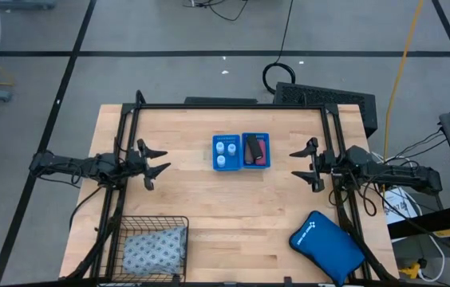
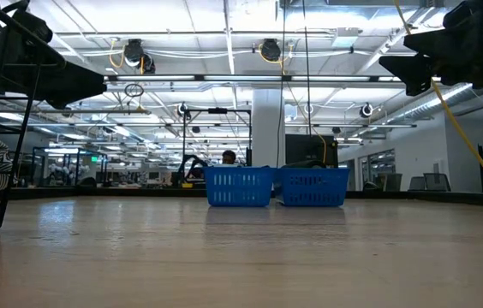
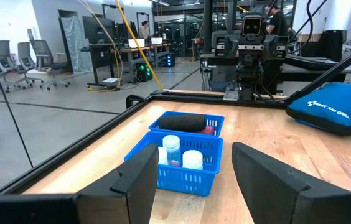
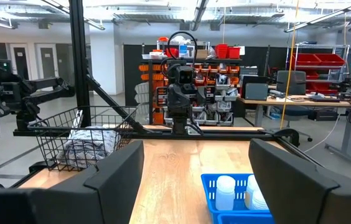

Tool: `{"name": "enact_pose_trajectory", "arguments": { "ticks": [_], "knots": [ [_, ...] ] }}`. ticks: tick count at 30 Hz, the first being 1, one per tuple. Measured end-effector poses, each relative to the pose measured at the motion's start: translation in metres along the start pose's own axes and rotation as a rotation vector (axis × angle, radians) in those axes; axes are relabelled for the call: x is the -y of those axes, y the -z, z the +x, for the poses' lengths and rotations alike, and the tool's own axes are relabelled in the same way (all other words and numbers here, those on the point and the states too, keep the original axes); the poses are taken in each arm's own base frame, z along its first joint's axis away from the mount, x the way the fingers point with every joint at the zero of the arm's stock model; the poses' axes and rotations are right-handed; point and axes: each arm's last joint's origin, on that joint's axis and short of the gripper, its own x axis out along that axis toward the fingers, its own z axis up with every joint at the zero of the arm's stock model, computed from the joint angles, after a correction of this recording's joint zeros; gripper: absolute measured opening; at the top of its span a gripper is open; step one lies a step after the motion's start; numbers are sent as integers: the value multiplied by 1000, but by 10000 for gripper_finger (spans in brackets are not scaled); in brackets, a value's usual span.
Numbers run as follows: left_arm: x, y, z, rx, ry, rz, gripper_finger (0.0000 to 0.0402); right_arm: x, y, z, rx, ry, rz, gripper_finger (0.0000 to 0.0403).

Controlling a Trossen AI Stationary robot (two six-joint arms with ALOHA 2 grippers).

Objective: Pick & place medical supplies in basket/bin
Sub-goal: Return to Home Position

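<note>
Two blue plastic baskets stand side by side mid-table toward the far edge; the left one holds white vials [image 1: 225, 150], the right one a black roll [image 1: 252, 149] and a pink one [image 1: 262, 151]. In the left wrist view the baskets show vials [image 3: 172, 148] and the black roll [image 3: 181, 122]. A grey-blue dotted pack [image 1: 155, 249] lies in the black wire basket [image 1: 149, 222] at the near left. My left gripper [image 1: 157, 163] hovers open at the left edge, my right gripper [image 1: 303, 165] open at the right edge. Both hold nothing.
A large bright-blue zip pouch [image 1: 326, 246] with a white logo lies at the near right corner. A black frame rail [image 1: 233, 106] borders the far side and both side edges. Bare wood stretches between the baskets and the near edge.
</note>
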Motion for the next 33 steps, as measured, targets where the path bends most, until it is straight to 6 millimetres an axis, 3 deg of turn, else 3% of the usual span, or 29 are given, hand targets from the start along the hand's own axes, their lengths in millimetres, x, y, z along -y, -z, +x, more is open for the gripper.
{"name": "enact_pose_trajectory", "arguments": {
  "ticks": [33],
  "knots": [
    [0,0,0,0,0,0,214,0,0,0,0,0,0,281]
  ]
}}
